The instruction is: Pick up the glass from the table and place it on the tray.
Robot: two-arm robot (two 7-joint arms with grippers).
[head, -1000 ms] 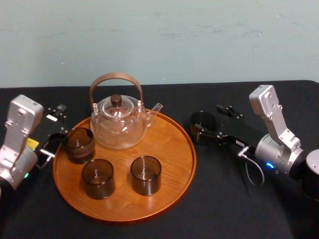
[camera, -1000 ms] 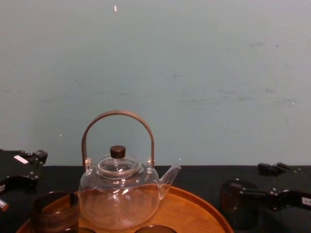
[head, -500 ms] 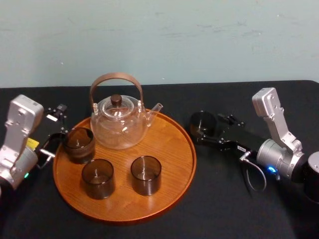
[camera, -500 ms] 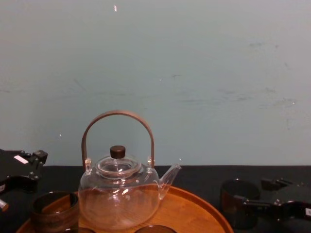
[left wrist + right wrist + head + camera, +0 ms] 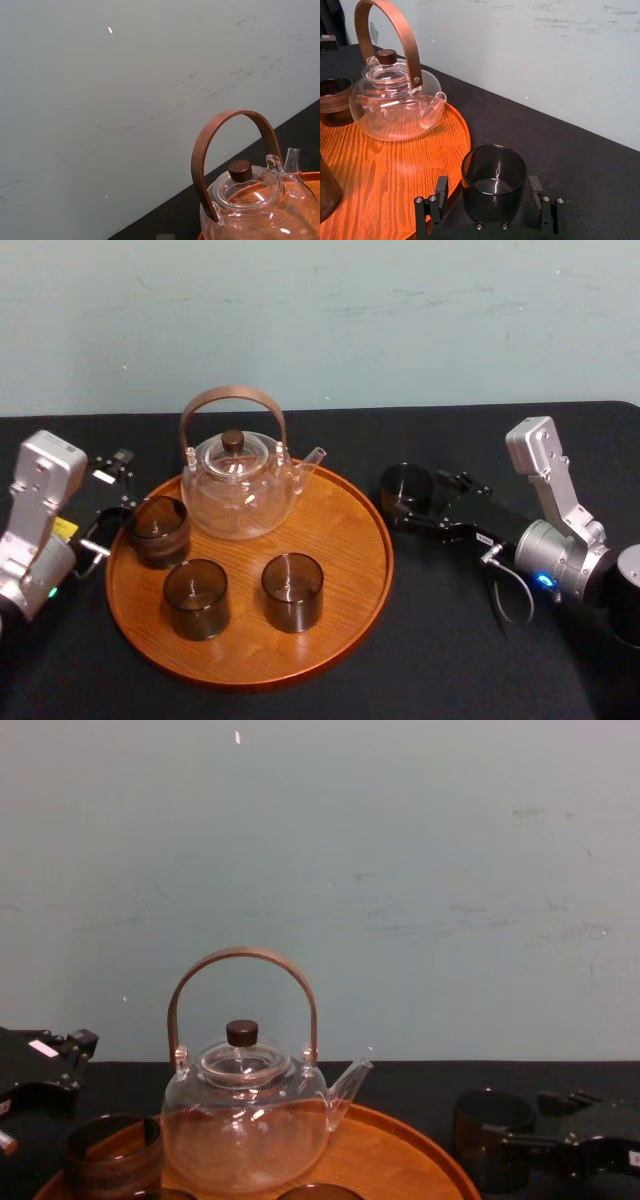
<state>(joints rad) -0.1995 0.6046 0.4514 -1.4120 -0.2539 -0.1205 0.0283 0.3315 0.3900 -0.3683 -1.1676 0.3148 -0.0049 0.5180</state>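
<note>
The glass point(image 5: 407, 490), a dark smoked tumbler, stands upright on the black table just right of the tray point(image 5: 345, 560). My right gripper point(image 5: 425, 498) reaches in from the right, low over the table. It is open, with one finger on each side of the glass point(image 5: 494, 176) and a small gap between each finger point(image 5: 436, 197) and the glass wall. In the chest view the glass point(image 5: 487, 1125) sits at the lower right with the right gripper point(image 5: 540, 1125) beside it. My left gripper point(image 5: 112, 490) is shut at the tray's left rim.
A clear glass teapot point(image 5: 238, 485) with a brown arched handle stands at the back of the tray. Three dark glasses point(image 5: 157, 530), point(image 5: 196, 598), point(image 5: 292, 590) stand on the tray. A pale wall runs behind the black table point(image 5: 450, 640).
My right gripper has dropped lower and shifted slightly right around the glass, then held still. The glass, the tray's contents and the left arm have not moved.
</note>
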